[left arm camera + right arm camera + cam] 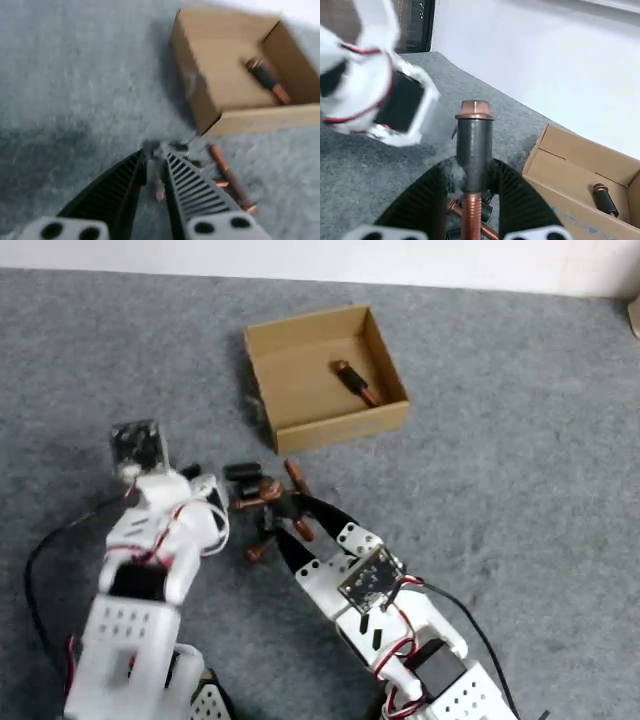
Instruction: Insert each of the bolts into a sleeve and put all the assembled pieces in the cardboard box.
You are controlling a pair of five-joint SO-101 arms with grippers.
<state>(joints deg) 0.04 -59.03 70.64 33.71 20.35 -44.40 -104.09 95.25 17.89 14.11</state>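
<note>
Insertion done: copper bolt (474, 107) is seated in dark grey sleeve (474, 147), clamped upright by right gripper (472, 167) beside loose copper bolts (262, 502). Left gripper (156, 157) is narrowly parted. Next, judged: piece to be carried over brown cardboard box (345, 426) and released.

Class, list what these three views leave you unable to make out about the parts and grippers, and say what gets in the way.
Count of loose parts in the pile: high view, small, partly covered by the right gripper.
Whether the left gripper holds anything: left wrist view, blurred.
Lower end of the sleeved bolt in the right gripper: right wrist view, cut off by the edge.
</note>
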